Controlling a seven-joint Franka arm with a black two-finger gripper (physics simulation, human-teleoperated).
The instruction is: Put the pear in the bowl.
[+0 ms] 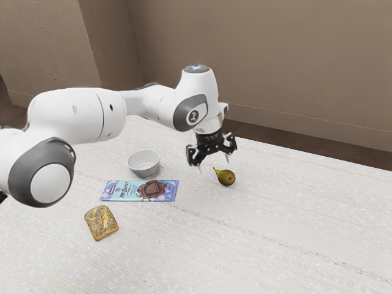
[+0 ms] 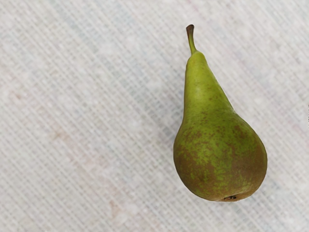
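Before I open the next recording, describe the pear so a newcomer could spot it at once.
On the whitish table, find the black tool. Just below it lies the pear, green-brown and, unlike the bowl, packet and bread, stemmed.

4 things sit on the table [image 1: 257, 245]: chocolate bar [image 1: 139, 190] between bowl [image 1: 144, 165] and bread [image 1: 101, 222], pear [image 1: 226, 177] toward the exterior view's right.

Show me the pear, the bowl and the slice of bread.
Pear [image 2: 219, 150]: wrist view, on its rounded body.
Bowl [image 1: 143, 170]: exterior view, outer wall.
Bread slice [image 1: 101, 222]: exterior view, seeded top.
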